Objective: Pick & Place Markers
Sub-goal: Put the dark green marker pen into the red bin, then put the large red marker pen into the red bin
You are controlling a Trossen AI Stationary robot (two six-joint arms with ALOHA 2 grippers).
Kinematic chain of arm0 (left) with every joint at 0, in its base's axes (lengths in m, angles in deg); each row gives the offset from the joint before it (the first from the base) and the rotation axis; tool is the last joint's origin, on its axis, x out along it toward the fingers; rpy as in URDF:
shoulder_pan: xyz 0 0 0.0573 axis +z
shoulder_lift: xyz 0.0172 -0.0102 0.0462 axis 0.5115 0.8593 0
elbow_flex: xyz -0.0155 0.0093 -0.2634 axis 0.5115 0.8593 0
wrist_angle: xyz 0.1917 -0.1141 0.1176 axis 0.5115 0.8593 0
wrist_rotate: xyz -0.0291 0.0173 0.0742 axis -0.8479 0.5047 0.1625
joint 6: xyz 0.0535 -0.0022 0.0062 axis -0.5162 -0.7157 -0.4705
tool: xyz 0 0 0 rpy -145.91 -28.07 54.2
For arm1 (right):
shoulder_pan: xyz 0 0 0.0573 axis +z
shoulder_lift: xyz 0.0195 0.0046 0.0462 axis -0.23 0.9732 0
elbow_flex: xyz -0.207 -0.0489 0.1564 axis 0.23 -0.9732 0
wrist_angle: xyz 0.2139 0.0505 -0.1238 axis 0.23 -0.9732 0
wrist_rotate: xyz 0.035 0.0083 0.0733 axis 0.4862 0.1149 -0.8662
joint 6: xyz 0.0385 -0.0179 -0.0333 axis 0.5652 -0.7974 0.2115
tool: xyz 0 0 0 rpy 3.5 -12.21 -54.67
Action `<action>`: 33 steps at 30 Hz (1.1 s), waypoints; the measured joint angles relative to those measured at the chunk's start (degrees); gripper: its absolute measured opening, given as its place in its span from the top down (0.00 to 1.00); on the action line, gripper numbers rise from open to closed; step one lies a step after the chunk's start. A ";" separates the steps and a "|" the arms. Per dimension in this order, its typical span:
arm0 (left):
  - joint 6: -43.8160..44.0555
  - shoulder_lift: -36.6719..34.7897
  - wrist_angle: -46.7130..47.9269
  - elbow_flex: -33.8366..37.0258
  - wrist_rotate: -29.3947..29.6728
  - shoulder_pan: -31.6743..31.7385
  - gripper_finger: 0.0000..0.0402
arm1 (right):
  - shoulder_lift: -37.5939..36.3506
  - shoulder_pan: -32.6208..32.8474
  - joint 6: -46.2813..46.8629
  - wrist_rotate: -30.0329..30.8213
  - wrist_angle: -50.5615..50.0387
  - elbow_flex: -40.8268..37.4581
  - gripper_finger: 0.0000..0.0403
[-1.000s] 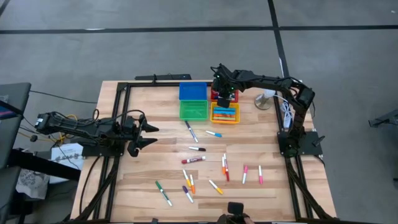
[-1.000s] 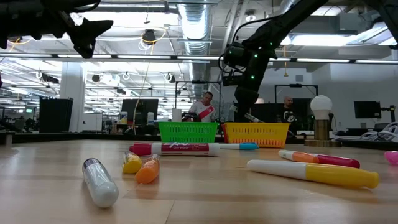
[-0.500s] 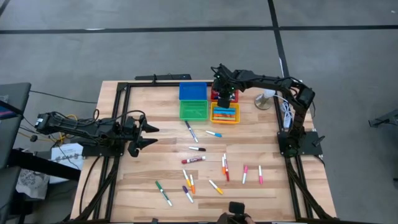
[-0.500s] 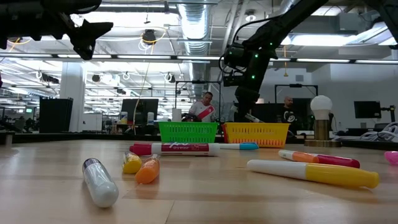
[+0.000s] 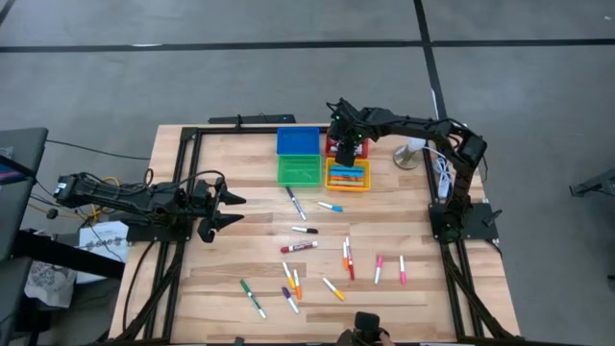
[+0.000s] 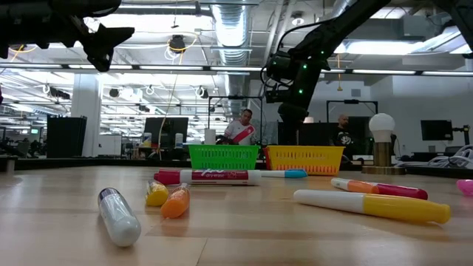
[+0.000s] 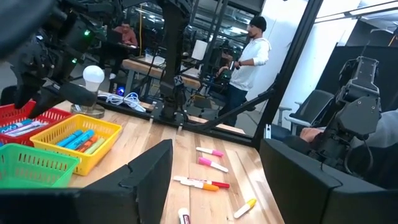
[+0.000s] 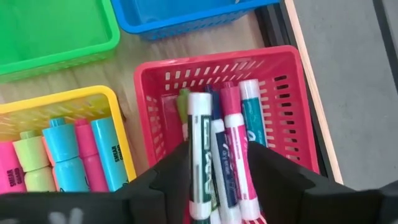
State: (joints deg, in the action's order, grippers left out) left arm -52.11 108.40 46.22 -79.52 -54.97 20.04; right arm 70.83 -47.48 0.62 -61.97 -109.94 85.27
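Robotics lab, exposed ceiling ducts (image 6: 229,29), monitors (image 6: 164,131), people at benches (image 7: 249,59)

Even overhead light falls on the bench (image 5: 240,259), leaving only faint shadows. In the low view, bright ceiling lights (image 6: 355,48) glare behind dark arm silhouettes, and the nearest markers (image 6: 118,216) are soft, out of focus.

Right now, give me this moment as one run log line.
right gripper: open above red bin, marker dropped in | left gripper: open, waiting at table's left | loose markers: many on table
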 joint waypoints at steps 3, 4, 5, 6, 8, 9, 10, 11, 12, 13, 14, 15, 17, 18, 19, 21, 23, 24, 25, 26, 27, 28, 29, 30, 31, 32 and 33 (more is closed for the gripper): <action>0.00 0.00 0.03 0.00 0.00 0.00 0.40 | 0.00 0.07 1.05 0.02 -1.59 0.98 0.59; 0.02 0.00 0.03 0.00 0.00 0.00 0.40 | -0.01 0.03 1.58 0.02 -2.30 1.75 0.58; 0.02 0.00 0.03 0.00 0.00 0.00 0.40 | -0.04 0.03 2.24 0.02 -2.71 2.55 0.58; 0.02 0.00 0.03 0.00 0.00 0.00 0.40 | -0.04 0.03 2.89 0.02 -3.46 3.35 0.57; 0.67 0.00 0.05 0.00 0.00 0.00 0.40 | -0.04 0.03 4.71 0.04 -6.11 5.39 0.57; 0.95 0.00 0.06 0.00 0.00 0.00 0.40 | -0.04 0.03 5.46 0.04 -7.70 6.91 0.58; 1.09 0.00 0.08 0.00 0.00 0.00 0.40 | -0.05 0.03 5.63 0.04 -9.45 8.44 0.58; 1.11 0.00 0.13 0.00 -0.02 0.00 0.40 | -0.08 0.09 5.62 0.01 -11.37 9.87 0.58; 1.11 0.00 0.21 0.00 -0.02 -0.02 0.40 | -0.09 0.31 5.86 -0.02 -13.56 11.21 0.59; 1.11 0.00 0.25 0.00 -0.02 -0.02 0.40 | -0.09 0.50 6.43 -0.02 -15.36 12.44 0.59; 1.11 0.00 0.25 0.00 -0.02 0.00 0.40 | -0.39 0.74 7.09 -0.24 -16.68 13.52 0.59; 1.11 0.00 0.27 0.00 -0.02 -0.01 0.40 | -1.12 1.07 7.46 -1.00 -17.58 14.18 0.60; 1.11 0.00 0.34 0.00 -0.02 -0.02 0.40 | -3.55 1.97 8.21 -3.30 -17.98 14.60 0.60; 1.11 0.00 0.46 0.00 -0.02 -0.02 0.40 | -5.10 2.43 8.58 -4.59 -18.16 14.51 0.60; 1.11 0.00 0.57 0.00 0.00 -0.02 0.40 | -6.83 3.12 9.07 -5.67 -18.00 14.27 0.60; 1.09 0.00 0.83 0.00 -0.02 -0.02 0.40 | -10.65 4.66 10.22 -6.87 -18.01 13.49 0.60; 1.10 0.00 1.09 0.00 -0.01 -0.01 0.40 | -14.76 6.75 11.36 -7.13 -18.08 12.56 0.60; 1.10 0.01 1.14 0.00 0.00 -0.01 0.40 | -16.87 7.93 11.61 -7.13 -18.40 12.11 0.60; 1.09 0.00 1.13 0.00 0.00 -0.01 0.40 | -18.78 9.28 12.03 -7.10 -19.06 11.83 0.60; 1.10 0.00 1.13 0.00 0.00 0.00 0.40 | -20.64 10.73 12.70 -7.08 -19.22 11.53 0.60; 1.10 0.00 1.13 0.00 0.00 0.00 0.40 | -22.49 12.20 13.39 -7.08 -19.28 11.08 0.61; 1.09 0.01 1.13 0.00 0.00 0.00 0.40 | -24.22 13.71 14.19 -7.10 -19.32 10.58 0.61; 1.09 0.00 1.13 0.00 0.00 -0.01 0.40 | -25.98 15.32 14.94 -7.10 -19.32 9.90 0.61; 1.09 0.00 1.11 0.00 0.00 -0.02 0.40 | -27.68 16.94 15.82 -7.10 -19.30 9.12 0.61; 1.09 0.00 1.09 0.00 0.00 0.00 0.40 | -29.22 18.50 16.75 -7.10 -19.24 8.21 0.61; 1.09 0.00 1.07 0.00 0.00 -0.02 0.40 | -30.57 20.02 17.92 -7.09 -19.33 7.33 0.61; 1.09 0.00 1.06 0.00 0.00 -0.01 0.40 | -31.75 21.72 19.26 -7.08 -19.29 6.46 0.61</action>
State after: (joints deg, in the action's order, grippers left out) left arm -51.02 108.40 47.28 -79.52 -54.97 20.03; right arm 39.07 -25.76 19.88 -69.05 -129.23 91.73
